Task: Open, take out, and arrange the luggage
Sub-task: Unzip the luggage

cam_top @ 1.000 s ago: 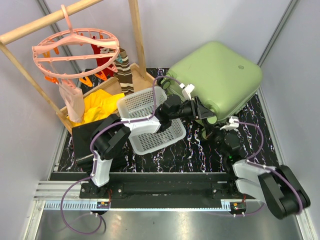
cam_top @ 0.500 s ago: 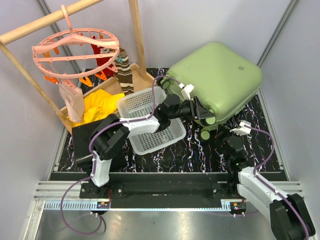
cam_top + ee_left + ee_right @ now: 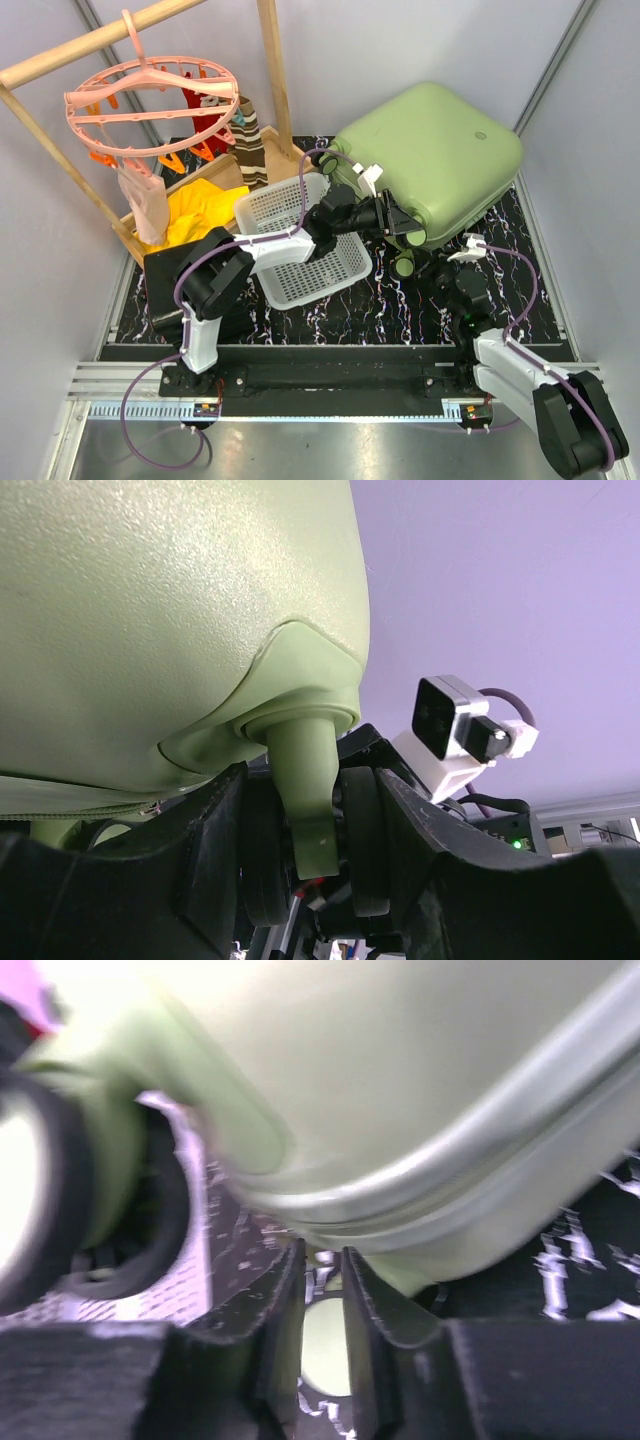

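Observation:
The light-green luggage (image 3: pixel 430 150) lies closed and tilted at the back right, its shell filling the upper left of the left wrist view (image 3: pixel 150 610). My left gripper (image 3: pixel 405 228) reaches over the basket and is shut on one of its caster wheels; the dark twin wheels (image 3: pixel 365 830) and green fork (image 3: pixel 305 770) sit between the jaws (image 3: pixel 310 830). My right gripper (image 3: pixel 438 262) hovers low by the suitcase's near corner, beside a second wheel (image 3: pixel 403 265). Its jaws (image 3: pixel 322 1260) stand a narrow gap apart with nothing between them, just under the blurred shell edge (image 3: pixel 420 1080).
A white perforated basket (image 3: pixel 300 240) sits under my left arm. A black boxy case (image 3: pixel 165 285) is at the left. Behind stand a wooden rack (image 3: pixel 270 70), a pink round hanger (image 3: pixel 150 100) and yellow cloth (image 3: pixel 200 215). Walls close in on both sides.
My right arm swung out to the right, then came back toward the suitcase's near corner, and its jaws have parted slightly. My left gripper keeps its hold on the wheel.

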`<state>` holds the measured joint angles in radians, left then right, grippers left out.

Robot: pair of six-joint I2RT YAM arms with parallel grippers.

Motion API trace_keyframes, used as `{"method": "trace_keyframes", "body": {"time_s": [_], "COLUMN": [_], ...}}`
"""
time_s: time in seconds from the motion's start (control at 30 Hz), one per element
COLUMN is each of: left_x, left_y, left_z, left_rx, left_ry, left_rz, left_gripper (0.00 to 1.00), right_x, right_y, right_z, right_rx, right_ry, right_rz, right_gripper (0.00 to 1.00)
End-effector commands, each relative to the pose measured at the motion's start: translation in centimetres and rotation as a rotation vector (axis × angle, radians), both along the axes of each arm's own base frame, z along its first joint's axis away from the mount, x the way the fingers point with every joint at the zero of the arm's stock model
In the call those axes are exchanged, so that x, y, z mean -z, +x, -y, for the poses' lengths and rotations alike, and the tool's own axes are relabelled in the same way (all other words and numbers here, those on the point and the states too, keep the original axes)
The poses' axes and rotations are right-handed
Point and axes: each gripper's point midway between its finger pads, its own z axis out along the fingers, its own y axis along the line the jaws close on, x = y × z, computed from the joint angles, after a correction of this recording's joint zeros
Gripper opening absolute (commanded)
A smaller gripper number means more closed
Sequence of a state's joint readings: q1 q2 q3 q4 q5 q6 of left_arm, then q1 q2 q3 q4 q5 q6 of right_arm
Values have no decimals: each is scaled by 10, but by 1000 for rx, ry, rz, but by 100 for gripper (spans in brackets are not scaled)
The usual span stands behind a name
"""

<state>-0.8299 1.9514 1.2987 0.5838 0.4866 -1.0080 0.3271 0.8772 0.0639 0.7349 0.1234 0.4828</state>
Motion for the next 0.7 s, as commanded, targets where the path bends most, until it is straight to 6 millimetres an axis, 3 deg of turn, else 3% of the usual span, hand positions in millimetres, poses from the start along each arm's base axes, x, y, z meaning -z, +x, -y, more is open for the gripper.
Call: {"method": "trace_keyframes", "body": {"time_s": [0.0,0.13,0.43,0.67], "left_x": [-165,-164,-169,-170], "left_y": [-38,-43,-56,-62], "left_z": [-15,-8,6,10], "left_rx": [74,94,134,149], "left_ry": [-382,-383,-384,-383], "left_rz": [335,327,335,339], "left_gripper": [0,0,0,0], "right_x": [-37,-34,-20,-26], "right_y": [-3,-3,8,13], "right_z": [-20,-18,-17,-20], "right_rx": [-109,-102,-75,-80], "right_ry": [38,16,-2,-1], "right_rz": [102,94,47,71], "right_gripper": [37,42,43,43]}}
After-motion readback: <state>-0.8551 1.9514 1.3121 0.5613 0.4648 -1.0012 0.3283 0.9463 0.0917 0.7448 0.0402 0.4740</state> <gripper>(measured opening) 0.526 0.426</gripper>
